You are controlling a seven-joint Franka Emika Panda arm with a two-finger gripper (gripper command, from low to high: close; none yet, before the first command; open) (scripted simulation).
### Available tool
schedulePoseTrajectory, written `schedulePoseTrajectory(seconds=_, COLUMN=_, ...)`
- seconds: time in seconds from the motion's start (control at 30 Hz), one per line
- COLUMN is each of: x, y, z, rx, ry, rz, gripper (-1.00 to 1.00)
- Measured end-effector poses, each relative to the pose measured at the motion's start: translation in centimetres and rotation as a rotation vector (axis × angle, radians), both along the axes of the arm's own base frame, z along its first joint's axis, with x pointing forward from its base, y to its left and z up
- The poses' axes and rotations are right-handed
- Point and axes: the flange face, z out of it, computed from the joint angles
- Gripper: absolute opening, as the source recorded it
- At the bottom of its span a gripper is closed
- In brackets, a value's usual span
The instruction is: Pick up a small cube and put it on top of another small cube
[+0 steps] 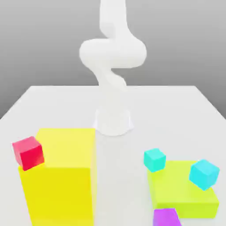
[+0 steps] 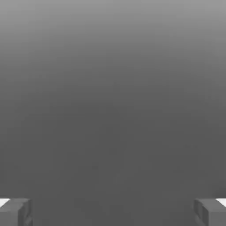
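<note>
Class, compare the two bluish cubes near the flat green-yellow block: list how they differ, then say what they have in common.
The turquoise cube has a greener tint; the sky-blue cube is bluer. The turquoise cube looks slightly smaller than the sky-blue cube. The turquoise cube sits at the flat block's far corner toward the exterior view's left, while the sky-blue cube is over its right side and looks tilted. Both are small, plain and matte.

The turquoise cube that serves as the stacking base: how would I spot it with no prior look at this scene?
Start at the low lime-yellow block on the exterior view's right of the white table. At that block's far corner, on the side nearer the robot's base, sits the turquoise cube. It is greener and slightly smaller than the sky-cyan cube farther right.
</note>
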Motion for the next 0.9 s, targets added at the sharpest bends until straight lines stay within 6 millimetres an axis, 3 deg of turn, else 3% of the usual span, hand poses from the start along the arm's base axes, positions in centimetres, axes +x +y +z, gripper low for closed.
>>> schedulePoseTrajectory(seconds=0.23, x=7.9, y=2.8, z=-10.0, rx=-0.031, ry=0.182, rz=0.0, gripper=0.0)
schedulePoseTrajectory(seconds=0.47, x=12.9, y=5.7, z=-21.6, rx=-0.048, ry=0.358, rz=0.016, gripper=0.0)
schedulePoseTrajectory(seconds=0.7, x=14.8, y=8.9, z=-34.0, rx=-0.047, ry=0.533, rz=0.048, gripper=0.0)
schedulePoseTrajectory(seconds=0.9, x=13.9, y=11.4, z=-44.6, rx=-0.027, ry=0.683, rz=0.072, gripper=0.0)
